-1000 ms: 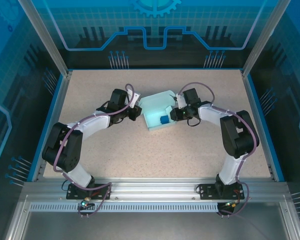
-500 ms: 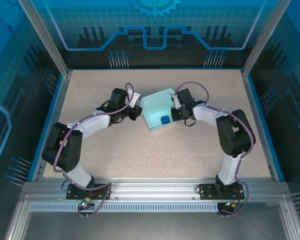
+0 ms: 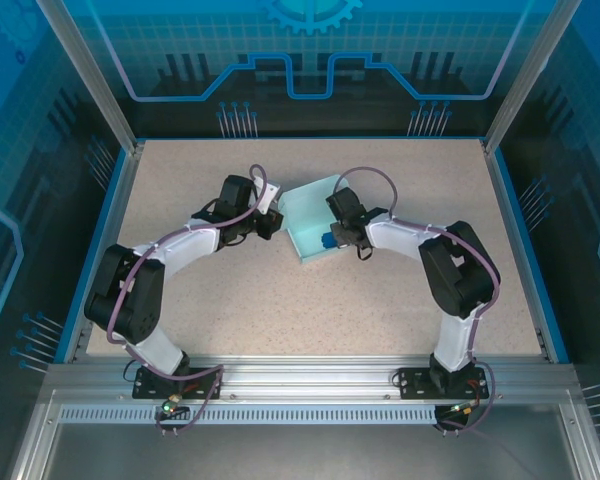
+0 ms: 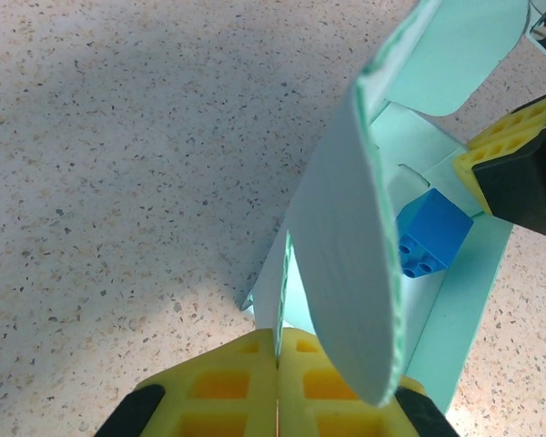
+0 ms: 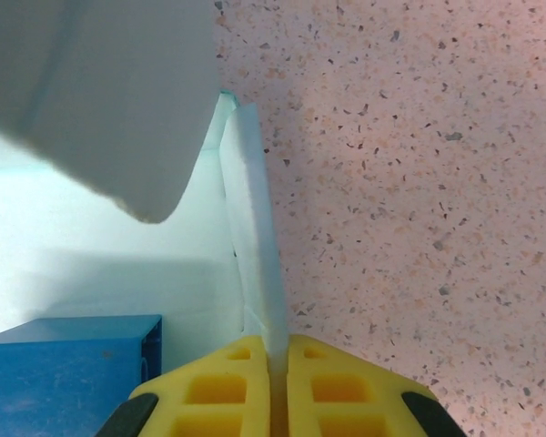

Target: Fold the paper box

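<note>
The paper box [image 3: 307,214], pale sky-blue card with raised walls and loose flaps, lies mid-table between my two arms. A small dark blue block [image 3: 327,241] sits inside it. My left gripper [image 3: 276,222] is shut on the box's left wall; in the left wrist view its yellow fingers [image 4: 237,382] pinch the thin card edge [image 4: 287,273], with a curved flap [image 4: 350,246] rising over them and the blue block [image 4: 432,232] beyond. My right gripper [image 3: 338,232] is shut on the right wall; its fingertips [image 5: 227,387] clamp the upright card [image 5: 250,218], the block [image 5: 68,369] beside them.
The speckled tabletop [image 3: 280,300] stretches around the box, bounded by a blue rim [image 3: 100,240] and metal frame posts. My right gripper's yellow finger [image 4: 505,150] shows past the box in the left wrist view.
My right gripper has closed on the box's right wall and turned, the box keeping its shape. The left gripper has held its place and grip.
</note>
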Robot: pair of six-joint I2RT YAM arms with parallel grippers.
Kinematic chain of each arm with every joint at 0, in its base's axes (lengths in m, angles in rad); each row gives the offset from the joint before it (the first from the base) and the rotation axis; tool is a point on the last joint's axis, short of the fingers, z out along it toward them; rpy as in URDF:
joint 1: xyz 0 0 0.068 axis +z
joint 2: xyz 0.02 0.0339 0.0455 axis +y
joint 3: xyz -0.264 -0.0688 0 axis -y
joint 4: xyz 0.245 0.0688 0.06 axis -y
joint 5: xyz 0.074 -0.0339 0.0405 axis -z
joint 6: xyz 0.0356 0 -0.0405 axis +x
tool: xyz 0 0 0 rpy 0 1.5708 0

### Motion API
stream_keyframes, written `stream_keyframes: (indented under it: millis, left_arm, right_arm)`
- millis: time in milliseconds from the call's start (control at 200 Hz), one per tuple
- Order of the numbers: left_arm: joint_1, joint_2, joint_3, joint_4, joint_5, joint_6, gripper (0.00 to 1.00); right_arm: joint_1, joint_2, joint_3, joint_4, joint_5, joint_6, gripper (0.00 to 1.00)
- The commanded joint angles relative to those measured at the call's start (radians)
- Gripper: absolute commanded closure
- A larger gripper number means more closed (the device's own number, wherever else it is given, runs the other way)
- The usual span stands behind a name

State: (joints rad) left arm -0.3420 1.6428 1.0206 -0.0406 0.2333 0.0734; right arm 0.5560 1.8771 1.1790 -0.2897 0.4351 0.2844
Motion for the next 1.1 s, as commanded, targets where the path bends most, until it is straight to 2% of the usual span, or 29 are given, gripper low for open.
stream_keyframes:
  millis: [0, 260, 470, 735, 965, 1096]
  left_arm:
    - [0.001, 0.018, 0.028, -0.036, 0.028, -0.013, 0.93]
    - [0.001, 0.017, 0.027, -0.038, 0.030, -0.007, 0.93]
    - [0.001, 0.017, 0.026, -0.038, 0.031, -0.007, 0.93]
    - [0.002, 0.014, 0.029, -0.047, 0.032, -0.003, 0.93]
    - [0.000, 0.011, 0.039, -0.068, 0.039, -0.001, 0.93]
    - [-0.002, 0.012, 0.047, -0.080, 0.046, -0.003, 0.93]
  right_arm:
    - [0.007, 0.045, -0.015, -0.107, 0.074, -0.035, 0.90]
    - [-0.075, 0.023, -0.020, -0.051, -0.211, -0.048, 0.82]
    - [-0.090, 0.055, 0.024, -0.073, -0.252, -0.077, 0.80]
    - [-0.089, 0.083, 0.072, -0.111, -0.216, -0.075, 0.87]
    - [-0.044, 0.107, 0.095, -0.186, -0.005, -0.070, 0.91]
    - [-0.021, 0.128, 0.092, -0.201, 0.058, -0.052, 0.91]
